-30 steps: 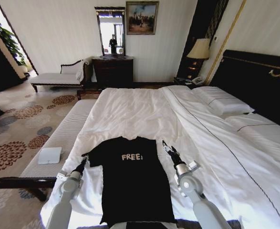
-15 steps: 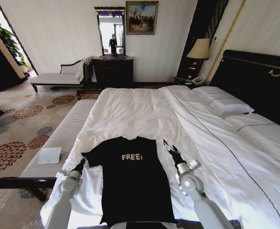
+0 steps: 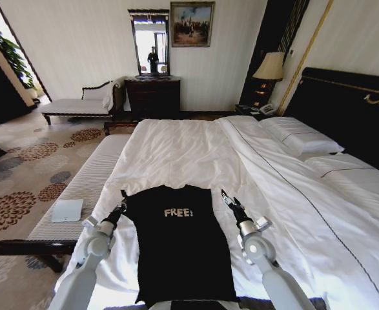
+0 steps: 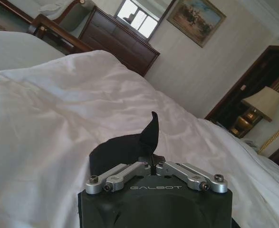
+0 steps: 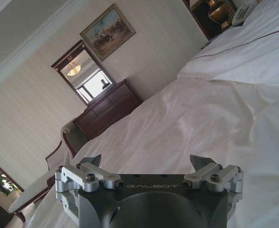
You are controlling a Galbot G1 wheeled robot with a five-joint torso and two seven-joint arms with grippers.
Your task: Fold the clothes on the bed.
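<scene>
Pinching the shirt's left sleeve, the left pincer [image 3: 120, 209] is closed on the black cloth, which stands up in a peak above its fingers in the left wrist view. The black T-shirt [image 3: 179, 242] lies flat near the foot edge of the bed [image 3: 176, 152], "FREE!" facing up. Just beside the shirt's right shoulder, the right pincer [image 3: 228, 199] hovers spread wide, holding nothing.

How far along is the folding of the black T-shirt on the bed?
Done: the T-shirt lies flat, "FREE!" up, on the bed. In hand: the left gripper is shut on the left sleeve, lifted in the left wrist view. The right gripper is open beside the right sleeve. Left: every fold but the right sleeve's.
</scene>
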